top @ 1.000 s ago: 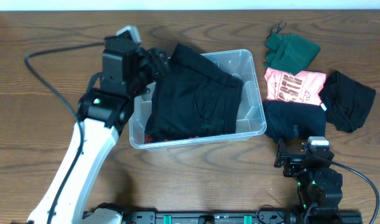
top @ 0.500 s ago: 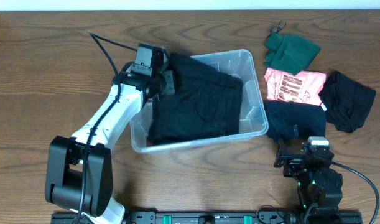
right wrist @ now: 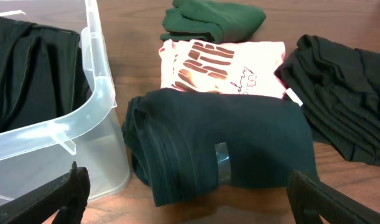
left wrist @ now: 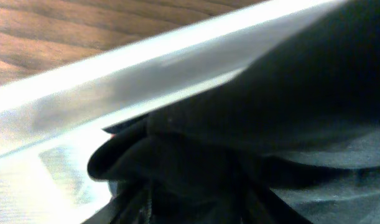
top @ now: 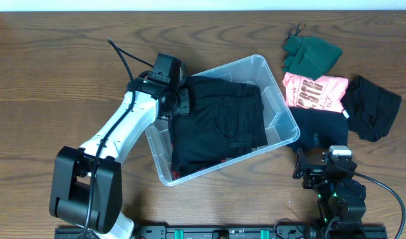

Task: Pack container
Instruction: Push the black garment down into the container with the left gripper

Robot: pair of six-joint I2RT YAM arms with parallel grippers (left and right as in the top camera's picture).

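Note:
The clear plastic container (top: 280, 106) sits skewed at the table's middle, with a black garment (top: 219, 123) filling it. My left gripper (top: 179, 101) is at the container's far left corner, partly open at the edge of the black garment (left wrist: 252, 124), just inside the rim (left wrist: 115, 71). My right gripper (top: 324, 167) is open and empty near the front edge, right of the container's near corner (right wrist: 99, 130). In the right wrist view its fingers (right wrist: 186, 183) frame a folded dark teal garment (right wrist: 227, 140).
To the right of the container lie a green garment (top: 312, 52), a pink printed shirt (top: 314, 91), a black garment (top: 370, 106) and the dark teal garment (top: 315, 129). Something red shows under the cloth in the container. A black cable trails behind the left arm.
The left arm lowered the black garment into the container and reached further in. The container swung round, its left end moving toward the front and its right end touching the dark teal garment. The right arm stayed still.

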